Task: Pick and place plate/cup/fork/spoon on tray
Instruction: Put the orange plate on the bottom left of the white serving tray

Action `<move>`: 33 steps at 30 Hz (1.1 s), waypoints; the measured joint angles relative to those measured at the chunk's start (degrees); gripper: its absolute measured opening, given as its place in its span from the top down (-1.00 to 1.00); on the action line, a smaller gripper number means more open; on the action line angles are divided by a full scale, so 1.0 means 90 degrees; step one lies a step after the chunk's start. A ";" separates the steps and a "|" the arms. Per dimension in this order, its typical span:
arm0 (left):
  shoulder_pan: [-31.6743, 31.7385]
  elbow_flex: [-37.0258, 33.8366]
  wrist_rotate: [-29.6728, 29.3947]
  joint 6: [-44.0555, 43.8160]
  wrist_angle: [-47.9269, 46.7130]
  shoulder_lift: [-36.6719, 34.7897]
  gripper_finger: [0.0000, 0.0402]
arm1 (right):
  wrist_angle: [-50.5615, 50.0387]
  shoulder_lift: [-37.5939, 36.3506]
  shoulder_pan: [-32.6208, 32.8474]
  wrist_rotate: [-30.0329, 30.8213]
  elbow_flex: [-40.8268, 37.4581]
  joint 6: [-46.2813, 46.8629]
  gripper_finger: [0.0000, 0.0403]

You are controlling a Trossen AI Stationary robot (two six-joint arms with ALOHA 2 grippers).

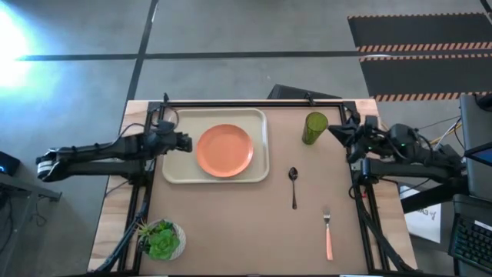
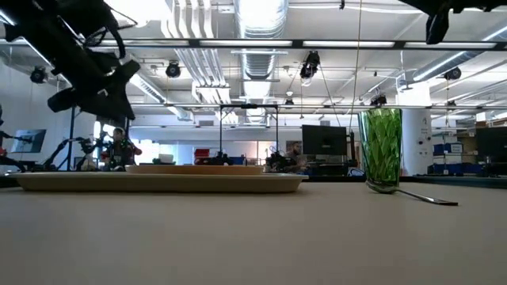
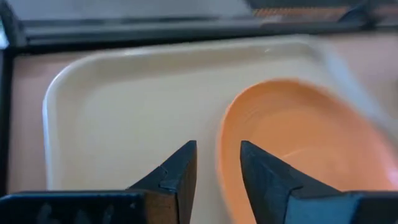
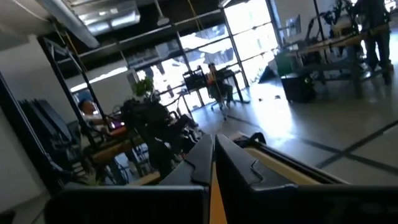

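The orange plate (image 1: 224, 150) lies flat on the cream tray (image 1: 175, 171) at the table's far left. My left gripper (image 1: 188, 142) hovers open above the tray beside the plate's left rim (image 3: 227, 134), and nothing is between its fingers (image 3: 181, 168). The green cup (image 1: 314, 128) stands upright on the table at the far right. The dark spoon (image 1: 293, 185) and the pink-handled fork (image 1: 328, 233) lie flat on the table nearer the front. My right gripper (image 1: 336, 131) is shut and raised beside the cup on its right, and in its wrist view (image 4: 213, 155) it faces the room.
A white bowl of green leaves (image 1: 161, 240) stands at the table's near left corner. A black frame (image 1: 254, 102) runs along the table's far edge and sides. Bare table lies between the tray, the spoon and the fork.
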 joint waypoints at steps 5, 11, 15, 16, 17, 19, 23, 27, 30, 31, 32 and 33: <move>0.0063 -0.0024 0.0266 -0.0312 -0.0004 0.0897 0.53 | 0.0027 0.0712 0.0000 0.0002 0.0066 0.0043 0.96; 0.0091 -0.0014 0.0986 -0.0357 0.0088 0.1796 0.36 | 0.0436 0.1094 0.0000 0.0002 0.0193 0.0019 0.96; 0.0102 -0.0012 0.1327 -0.0499 0.0695 0.2207 0.17 | 0.0427 0.1118 0.0000 -0.0010 0.0454 -0.0259 0.96; 0.0106 -0.0010 0.1331 -0.0499 0.0890 0.2288 0.12 | 0.0425 0.1120 0.0000 -0.0022 0.0507 -0.0349 0.96; 0.0114 -0.0010 0.1332 -0.0495 0.1052 0.2354 0.08 | 0.0395 0.1122 0.0000 -0.0037 0.0548 -0.0388 0.96; 0.0159 0.0014 0.1336 -0.0495 0.1224 0.2461 0.00 | 0.0360 0.1112 0.0000 -0.0051 0.0629 -0.0443 0.96; 0.0314 0.0066 0.1416 -0.0438 0.1217 0.2616 -0.09 | 0.0306 0.1098 0.0000 -0.0051 0.0673 -0.0531 0.96; 0.0466 0.0066 0.1678 -0.0438 0.1346 0.2793 -0.10 | 0.0301 0.1098 0.0000 -0.0049 0.0676 -0.0567 0.96; 0.0493 0.0066 0.1773 -0.0347 0.1768 0.2967 -0.10 | 0.0299 0.1098 0.0000 -0.0048 0.0676 -0.0604 0.96; 0.0493 0.0066 0.1786 -0.0292 0.1907 0.3030 -0.10 | 0.0299 0.1098 0.0000 -0.0048 0.0676 -0.0609 0.96; 0.0493 0.0066 0.1788 -0.0271 0.2019 0.3105 -0.10 | 0.0297 0.1098 0.0000 -0.0047 0.0676 -0.0615 0.96; 0.0495 0.0066 0.1801 -0.0273 0.2128 0.3190 -0.10 | 0.0292 0.1098 0.0000 -0.0047 0.0676 -0.0616 0.96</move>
